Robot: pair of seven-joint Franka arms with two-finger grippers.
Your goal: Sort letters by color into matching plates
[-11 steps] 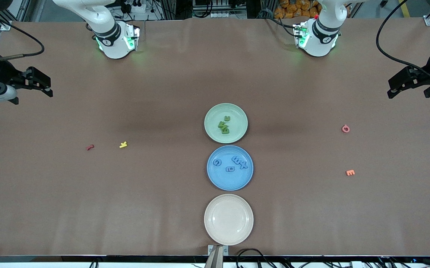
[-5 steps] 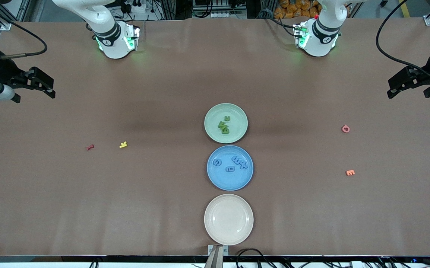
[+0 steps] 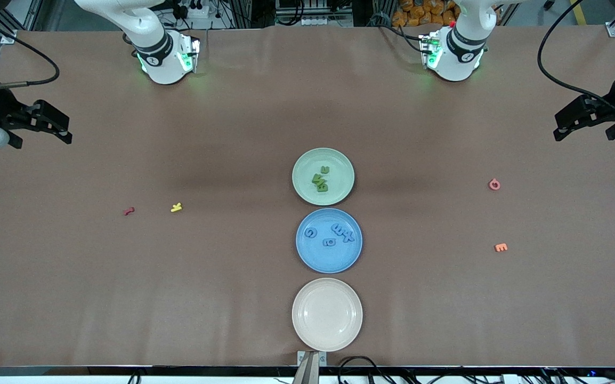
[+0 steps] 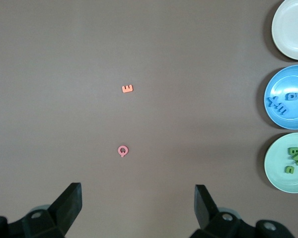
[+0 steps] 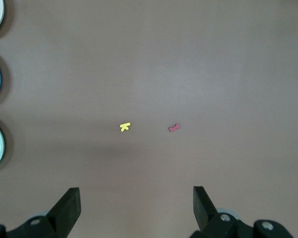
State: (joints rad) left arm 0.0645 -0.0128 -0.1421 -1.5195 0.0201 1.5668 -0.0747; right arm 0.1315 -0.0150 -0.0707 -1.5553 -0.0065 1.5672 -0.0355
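Since the green letters already lie in the mint plate and the blue letters in the blue plate, what remains loose on the brown table is four strays with no plate of their own colour: a yellow letter and a dark red letter toward the right arm's end, a pink letter and an orange letter toward the left arm's end. The cream plate, nearest the front camera in the row of three, holds nothing. The yellow letter lies closer to the plates than the red one beside it, both well apart from the right gripper, which hangs at the table's edge with its fingers spread wide and nothing between them. The pink letter lies farther from the front camera than the orange one. The left gripper hangs at its own edge, equally spread and unladen. Judging by reach, each arm has two strays on its own side, and neither is committed to one.
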